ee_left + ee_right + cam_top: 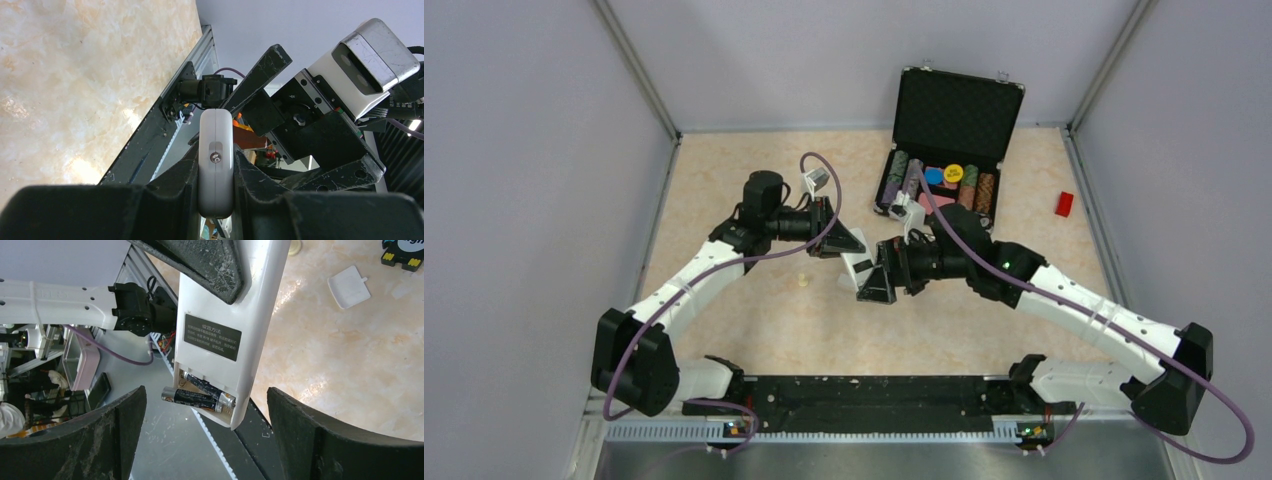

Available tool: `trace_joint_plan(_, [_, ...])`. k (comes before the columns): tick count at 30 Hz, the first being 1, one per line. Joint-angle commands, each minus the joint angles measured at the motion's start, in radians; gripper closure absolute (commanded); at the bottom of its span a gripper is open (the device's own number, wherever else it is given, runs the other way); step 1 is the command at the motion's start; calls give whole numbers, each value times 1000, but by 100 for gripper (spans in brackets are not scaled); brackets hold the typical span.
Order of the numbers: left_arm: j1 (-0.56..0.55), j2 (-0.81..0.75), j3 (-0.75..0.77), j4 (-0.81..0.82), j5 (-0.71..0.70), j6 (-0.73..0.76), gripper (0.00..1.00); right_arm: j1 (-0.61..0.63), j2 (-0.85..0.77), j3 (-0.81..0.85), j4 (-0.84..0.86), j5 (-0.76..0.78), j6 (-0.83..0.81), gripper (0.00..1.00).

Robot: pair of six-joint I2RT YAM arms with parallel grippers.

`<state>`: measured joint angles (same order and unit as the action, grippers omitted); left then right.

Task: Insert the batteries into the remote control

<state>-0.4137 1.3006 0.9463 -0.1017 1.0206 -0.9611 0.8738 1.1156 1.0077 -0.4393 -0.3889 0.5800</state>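
In the top external view we see the left tool [844, 243] clenched on the upper end of the remote control [859, 268]. It holds the remote above the middle of the table [724, 170], about halfway between the left and right edges. The right tool [876, 283] sits at the remote's lower end. From here we cannot tell whether it touches the remote. An open black case [949, 130] with rows of chips stands at the far edge. A small red block [1064, 203] lies close to the right edge, and a cream peg [803, 281] lies left of the tools.

In the left wrist view we look along the remote, and its narrow white end is pinched tight between the two black fingers [175, 185]. The right tool fills the upper right of this picture.

In the right wrist view the remote shows its white back with a dark label. The two batteries [200, 392] lie in the bay near its lower end. The nearer one juts out past the remote's long edge. The right tool is released, with its fingers spread wide to either side of the remote and clear of it. One finger of the left tool lies across the remote's top. On the table beyond lies a small white square lid [349, 286].
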Motion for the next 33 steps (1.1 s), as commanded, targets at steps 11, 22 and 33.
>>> trace_joint_plan(11, [3, -36, 25, 19, 10, 21, 100, -10, 23, -26, 35, 10, 34, 32])
trace_joint_plan(22, [3, -41, 25, 31, 29, 8, 100, -12, 33, -24, 43, -16, 66, 48])
trace_joint_plan(33, [3, -66, -30, 254, 97, -139, 100, -36, 37, -85, 133, -89, 109, 50])
